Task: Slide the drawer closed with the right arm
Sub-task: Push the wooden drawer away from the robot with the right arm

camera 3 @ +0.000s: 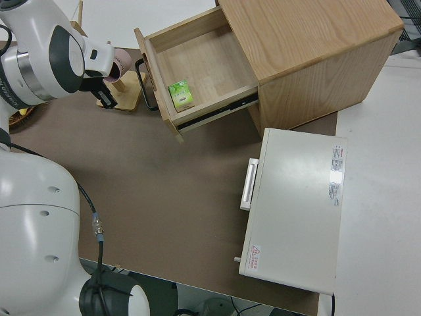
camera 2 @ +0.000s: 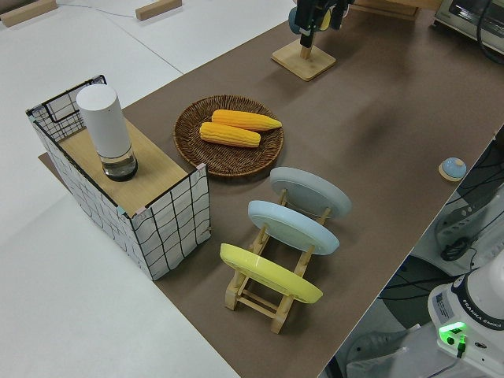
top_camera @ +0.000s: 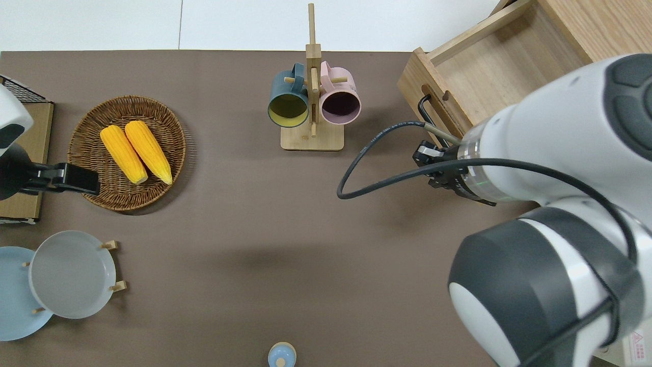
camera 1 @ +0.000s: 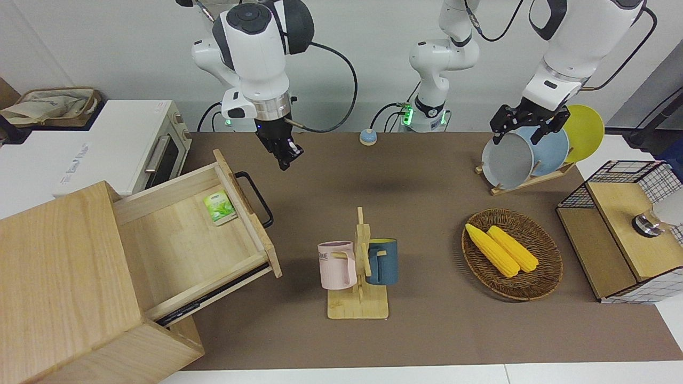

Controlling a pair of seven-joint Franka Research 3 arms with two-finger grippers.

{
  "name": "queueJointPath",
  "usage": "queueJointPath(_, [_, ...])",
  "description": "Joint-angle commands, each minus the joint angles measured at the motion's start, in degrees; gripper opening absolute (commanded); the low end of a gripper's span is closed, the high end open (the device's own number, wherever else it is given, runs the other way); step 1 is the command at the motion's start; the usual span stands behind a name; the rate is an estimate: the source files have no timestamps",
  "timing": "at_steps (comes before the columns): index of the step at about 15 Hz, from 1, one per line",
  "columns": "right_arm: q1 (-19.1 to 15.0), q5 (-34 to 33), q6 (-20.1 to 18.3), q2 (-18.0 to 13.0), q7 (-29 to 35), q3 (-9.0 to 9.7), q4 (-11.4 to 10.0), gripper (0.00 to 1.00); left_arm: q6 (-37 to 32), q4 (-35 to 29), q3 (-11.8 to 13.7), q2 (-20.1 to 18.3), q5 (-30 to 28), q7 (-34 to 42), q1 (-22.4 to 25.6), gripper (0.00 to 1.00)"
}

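The drawer stands pulled far out of the big pale-wood box, at the right arm's end of the table. Its flat front carries a black loop handle that faces the table's middle. A small green packet lies inside it. It also shows in the right side view. My right gripper points down with fingers together and holds nothing. In the overhead view it is over the brown mat, just off the drawer front near the handle's nearer end, not touching. The left arm is parked.
A white oven stands beside the box, nearer to the robots. A mug rack with pink and blue mugs stands mid-table. A wicker basket of corn, a plate rack and a wire-mesh box are at the left arm's end.
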Motion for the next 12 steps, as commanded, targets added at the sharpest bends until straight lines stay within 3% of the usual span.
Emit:
queueJointPath(1, [0.3,0.8,2.4,1.7,8.2,-0.13,-1.2,0.0,-1.1,1.5,-0.4,0.7,1.0,0.6,0.2,0.99])
queueJointPath(8, [-0.8,0.1,7.4,6.1,18.2,-0.48,-1.0,0.0,-1.1,1.5,-0.4,0.7,1.0,0.6,0.2,0.99])
queueJointPath(12, [-0.9,-0.1,9.2,8.1,18.5,-0.66,-0.7,0.0,-1.1,1.4,-0.4,0.7,1.0,0.6,0.2,0.99])
